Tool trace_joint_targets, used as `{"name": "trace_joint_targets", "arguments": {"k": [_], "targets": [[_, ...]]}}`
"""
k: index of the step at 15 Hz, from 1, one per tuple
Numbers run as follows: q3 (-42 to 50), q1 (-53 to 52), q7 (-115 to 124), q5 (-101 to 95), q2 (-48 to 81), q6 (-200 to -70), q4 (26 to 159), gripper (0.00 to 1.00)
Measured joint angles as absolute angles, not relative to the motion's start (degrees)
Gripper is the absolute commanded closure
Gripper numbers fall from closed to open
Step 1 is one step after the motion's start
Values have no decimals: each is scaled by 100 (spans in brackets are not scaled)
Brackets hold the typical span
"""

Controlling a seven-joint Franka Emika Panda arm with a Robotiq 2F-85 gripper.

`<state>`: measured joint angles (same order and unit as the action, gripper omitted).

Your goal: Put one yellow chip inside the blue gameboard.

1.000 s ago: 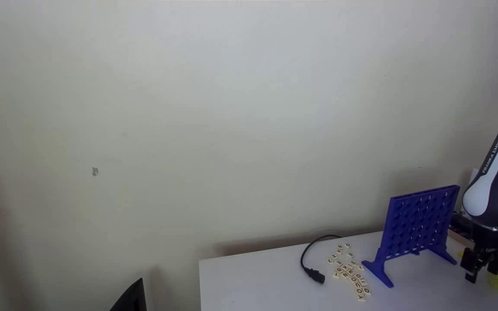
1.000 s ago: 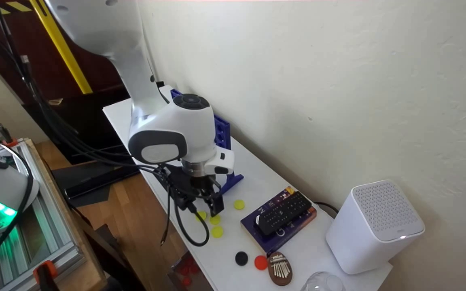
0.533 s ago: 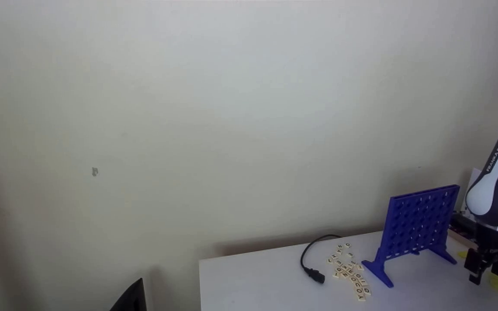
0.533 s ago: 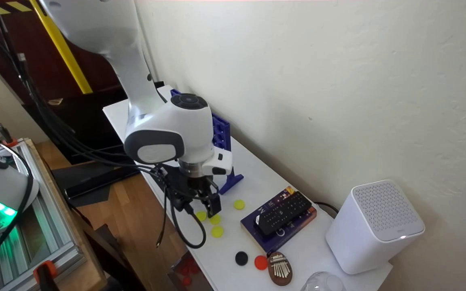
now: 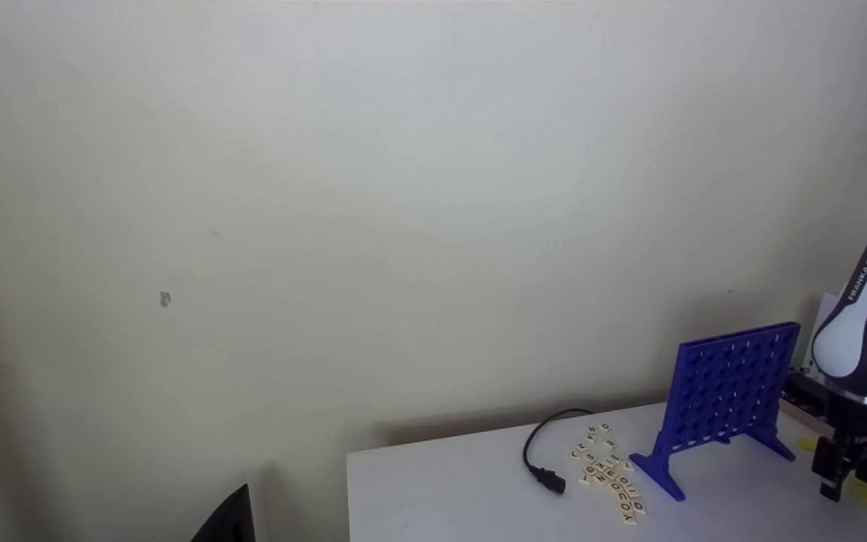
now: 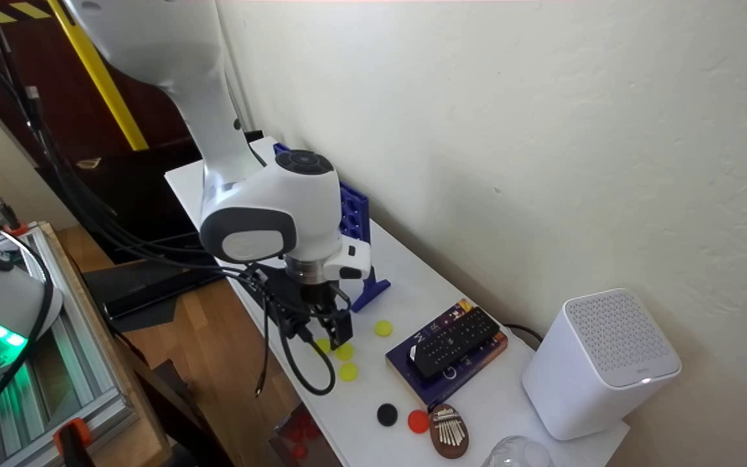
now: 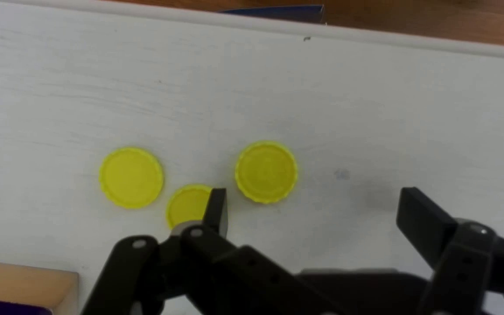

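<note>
Upright on the white table stands the blue gameboard, partly behind the arm in an exterior view. Several yellow chips lie flat on the tabletop beside it. In the wrist view, a yellow chip lies just ahead of the gap between the fingers, closer to the left finger. A second yellow chip is partly covered by that finger, and a third yellow chip lies farther left. My gripper is open and empty, pointing down over the table near these chips, its fingers wide apart.
A book bears a black keypad device. Also on the table are a black chip, a red chip, a small thumb piano, a white box, letter tiles and a black cable.
My gripper has shifted slightly away from the gameboard, staying open. The chips and the gameboard have not moved.
</note>
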<state>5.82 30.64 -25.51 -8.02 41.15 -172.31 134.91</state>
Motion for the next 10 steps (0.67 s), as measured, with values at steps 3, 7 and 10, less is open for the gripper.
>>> {"name": "trace_joint_targets", "arguments": {"k": [3, 7, 10], "targets": [[591, 3037, -2596, -832, 4116, -17145, 13490, 0], [679, 2995, -2635, -849, 4129, -17115, 13479, 6], [787, 2946, -2636, -874, 4150, -17115, 13464, 32]]}}
